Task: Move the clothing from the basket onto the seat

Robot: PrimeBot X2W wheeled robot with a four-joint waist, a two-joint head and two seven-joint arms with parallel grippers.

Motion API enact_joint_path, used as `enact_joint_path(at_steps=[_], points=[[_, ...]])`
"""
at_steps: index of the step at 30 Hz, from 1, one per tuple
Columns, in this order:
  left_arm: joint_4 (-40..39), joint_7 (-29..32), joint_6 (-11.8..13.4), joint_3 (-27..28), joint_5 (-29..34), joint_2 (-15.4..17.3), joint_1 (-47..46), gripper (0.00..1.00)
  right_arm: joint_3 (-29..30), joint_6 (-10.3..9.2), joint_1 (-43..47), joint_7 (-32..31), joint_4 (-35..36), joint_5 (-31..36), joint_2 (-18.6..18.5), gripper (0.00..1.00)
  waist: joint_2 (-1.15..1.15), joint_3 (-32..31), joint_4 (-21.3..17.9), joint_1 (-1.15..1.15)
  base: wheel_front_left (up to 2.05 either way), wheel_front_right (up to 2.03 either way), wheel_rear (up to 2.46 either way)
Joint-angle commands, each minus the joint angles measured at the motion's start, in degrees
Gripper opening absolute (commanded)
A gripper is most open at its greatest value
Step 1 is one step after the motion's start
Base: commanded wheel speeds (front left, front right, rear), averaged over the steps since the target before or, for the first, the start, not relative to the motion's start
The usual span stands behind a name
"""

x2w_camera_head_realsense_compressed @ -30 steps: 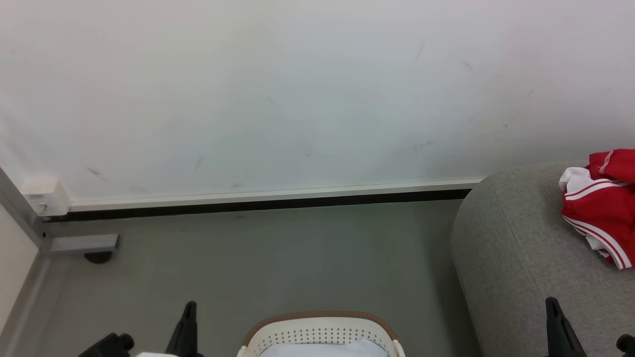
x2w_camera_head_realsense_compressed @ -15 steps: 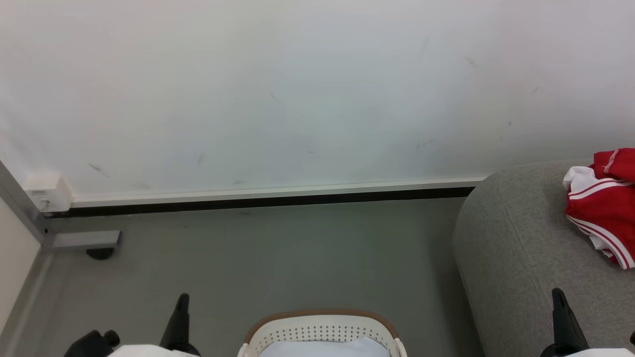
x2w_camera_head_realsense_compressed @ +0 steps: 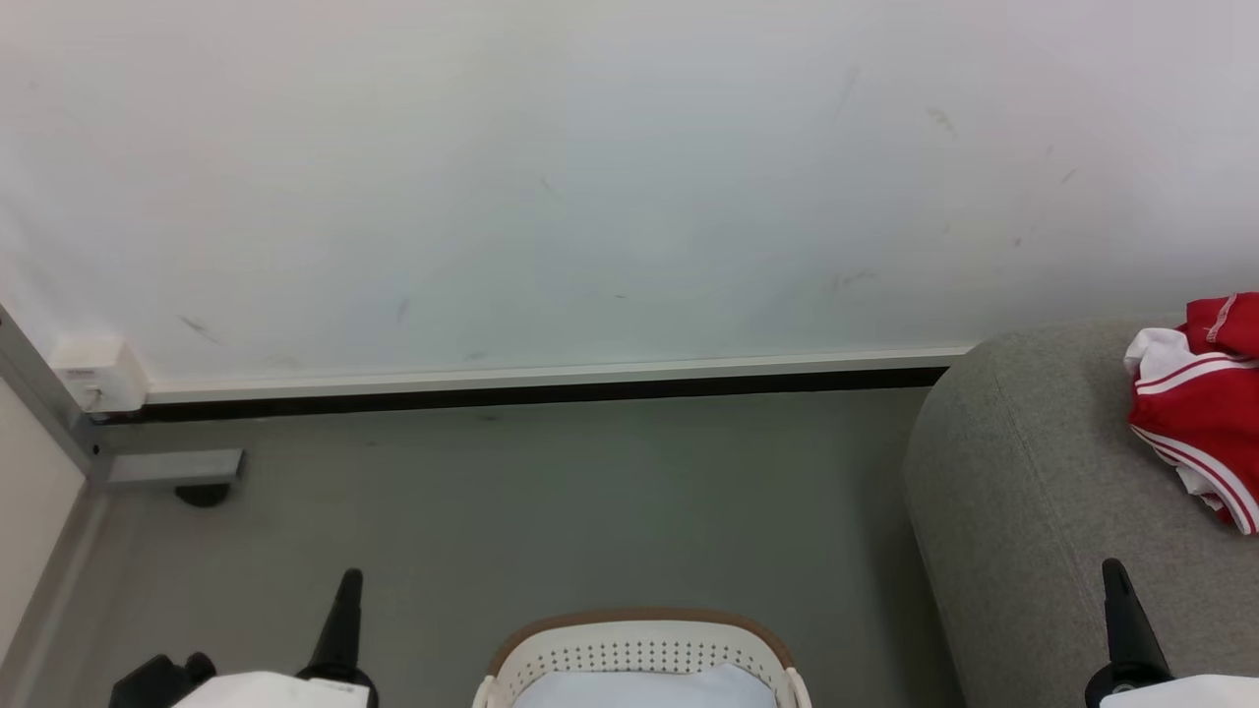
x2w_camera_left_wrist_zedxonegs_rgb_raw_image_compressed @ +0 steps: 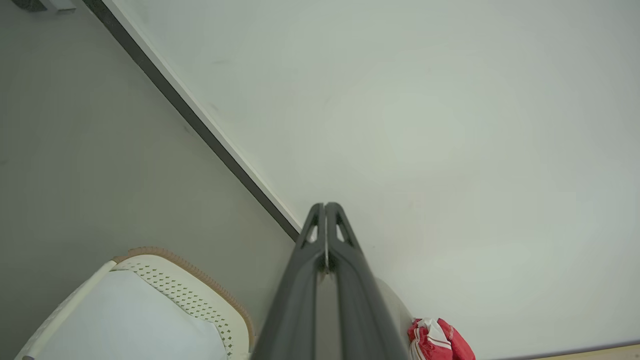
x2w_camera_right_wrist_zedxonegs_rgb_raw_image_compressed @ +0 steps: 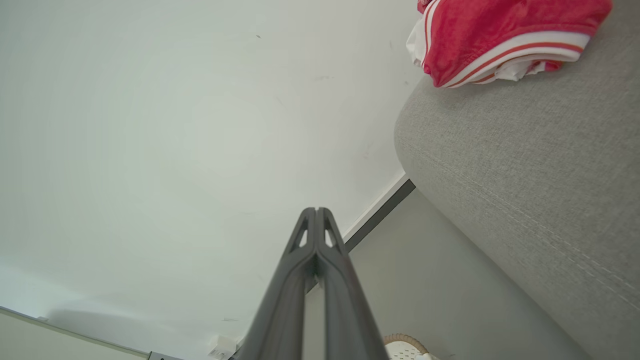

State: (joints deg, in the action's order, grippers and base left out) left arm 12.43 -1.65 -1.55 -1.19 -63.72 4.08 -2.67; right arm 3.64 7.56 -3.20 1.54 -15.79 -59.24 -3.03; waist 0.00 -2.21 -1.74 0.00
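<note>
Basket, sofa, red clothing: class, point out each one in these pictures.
basket (x2w_camera_head_realsense_compressed: 639, 618): head view, on the brown rim at its far side.
sofa (x2w_camera_head_realsense_compressed: 1023, 472): head view, on the rounded arm.
red clothing (x2w_camera_right_wrist_zedxonegs_rgb_raw_image_compressed: 500, 20): right wrist view, on the red fabric above the white stripes.

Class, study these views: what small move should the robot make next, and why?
Probably bend the waist to look deeper into the basket. The red garments already lie on the grey sofa, both the left pincer and right pincer are shut and empty, and the basket's visible part holds just a pale cloth; the rest is cut off.
</note>
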Motion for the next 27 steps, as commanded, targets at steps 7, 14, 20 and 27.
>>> enact_joint_path(at_steps=[7, 14, 20, 27], points=[[-1.0, 1.3, -0.6, 1.5, -5.1, -0.2, -1.6, 0.0, 0.6, -0.07, -1.7, -1.3, 0.8, -5.6, -0.1, 0.0, 0.0, 0.2, 0.2, 0.0, 0.0, 0.0, 0.0], [-1.1, 2.3, -0.9, 2.5, -8.6, -0.3, -2.0, 0.0, 0.9, -0.08, -2.0, -2.3, 0.8, -9.8, -0.1, 0.0, 0.0, 0.5, 0.4, 0.0, 0.0, 0.0, 0.0], [-1.3, 3.2, -1.2, 3.3, -11.6, -0.5, -2.3, 0.0, 1.2, -0.08, -2.4, -3.1, 0.9, -13.1, -0.2, 0.0, 0.0, 0.7, 0.5, 0.0, 0.0, 0.0, 0.0], [-1.4, 4.1, -1.5, 4.1, -14.7, -0.6, -2.5, 0.0, 1.5, -0.09, -2.9, -4.0, 0.9, -16.9, -0.2, 0.0, 0.0, 0.9, 0.7, 0.0, 0.0, 0.0, 0.0]])
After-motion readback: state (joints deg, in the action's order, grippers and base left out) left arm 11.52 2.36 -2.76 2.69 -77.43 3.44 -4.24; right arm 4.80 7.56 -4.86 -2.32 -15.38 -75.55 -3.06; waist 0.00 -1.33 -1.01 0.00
